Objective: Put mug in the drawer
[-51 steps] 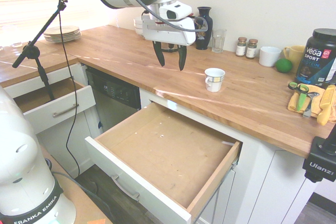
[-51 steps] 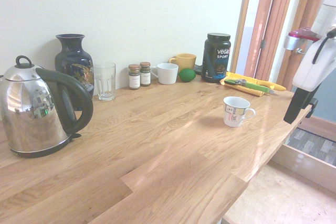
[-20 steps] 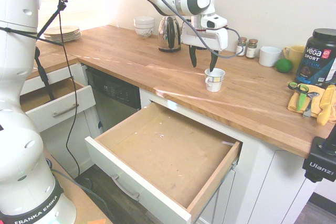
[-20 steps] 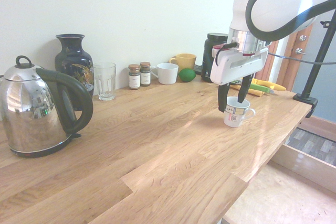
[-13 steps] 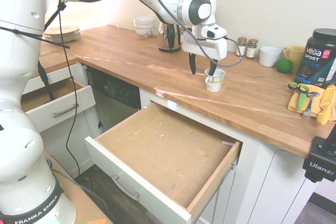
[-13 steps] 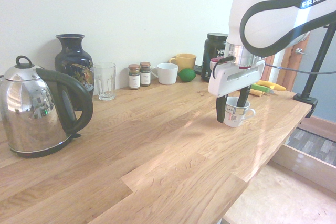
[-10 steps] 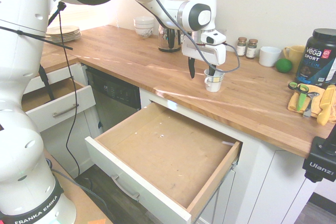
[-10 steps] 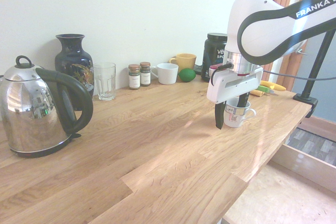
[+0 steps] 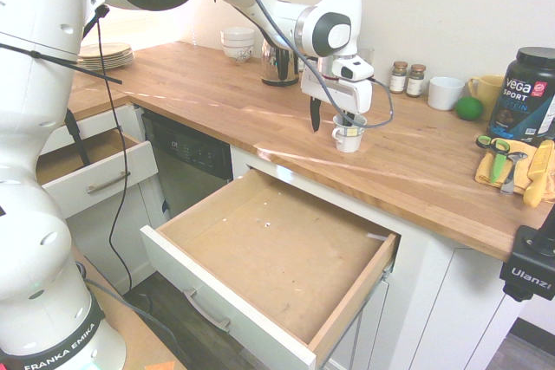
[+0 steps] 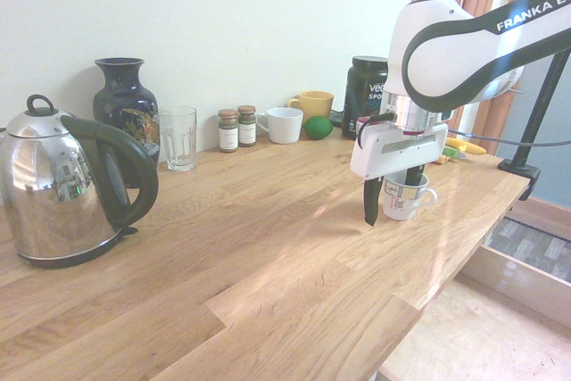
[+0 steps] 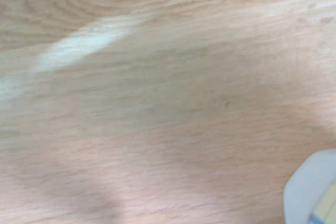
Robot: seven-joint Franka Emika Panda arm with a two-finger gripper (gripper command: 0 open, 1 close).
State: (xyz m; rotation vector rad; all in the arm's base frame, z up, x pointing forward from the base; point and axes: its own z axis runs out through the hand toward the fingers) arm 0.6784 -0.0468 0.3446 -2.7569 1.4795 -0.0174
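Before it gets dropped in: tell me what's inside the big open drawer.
The drawer shows only its bare plywood bottom with a few small specks; no objects lie in it. The part tucked under the countertop is hidden.

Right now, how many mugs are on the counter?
3: small white banded mug under the claw; plain white mug and yellow mug by the wall. Others may be hidden.
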